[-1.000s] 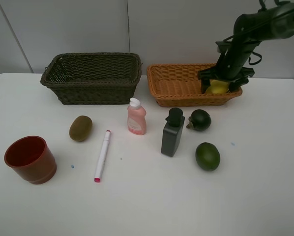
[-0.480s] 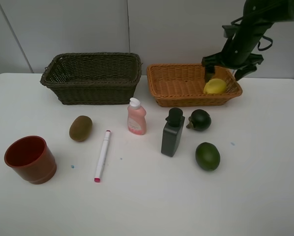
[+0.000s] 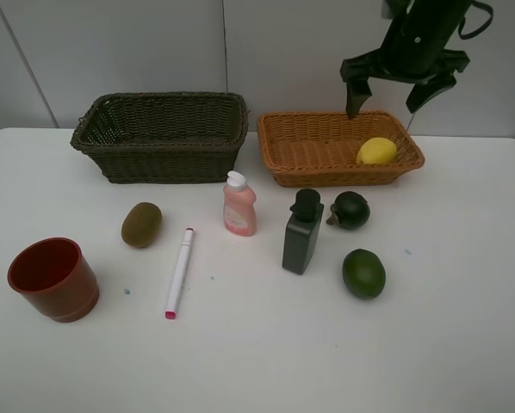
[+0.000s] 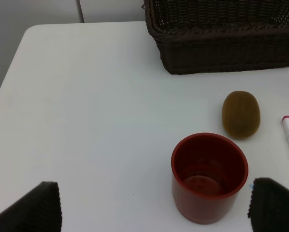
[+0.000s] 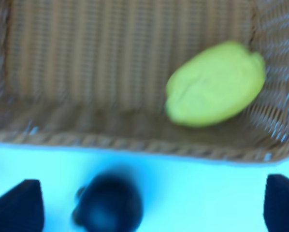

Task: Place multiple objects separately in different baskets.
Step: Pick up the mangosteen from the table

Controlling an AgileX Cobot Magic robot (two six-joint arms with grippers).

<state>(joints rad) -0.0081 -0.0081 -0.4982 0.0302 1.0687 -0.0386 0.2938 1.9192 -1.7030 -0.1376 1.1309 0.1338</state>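
White table (image 3: 257,361), contents from the left:
- Left hand (image 4: 154,208): fingers spread wide, grasping nothing, seen only in its wrist view, in front of the cup.
- Red plastic cup (image 3: 52,280): upright, near front left edge.
- Brown kiwi (image 3: 141,224): beside the cup.
- White pink-tipped marker (image 3: 179,273): lying flat.
- Dark olive-brown wicker basket (image 3: 163,159): at the back.
- Pink white-capped bottle (image 3: 239,205): upright.
- Dark grey-green bottle (image 3: 303,232): upright.
- Orange-tan wicker basket (image 3: 326,176): holds the yellow lemon (image 3: 377,151) at its right end.
- Two dark green fruits (image 3: 351,210) (image 3: 363,273): on the table before that basket.
- Right hand (image 3: 381,99): released, fingers wide, raised above the lemon.
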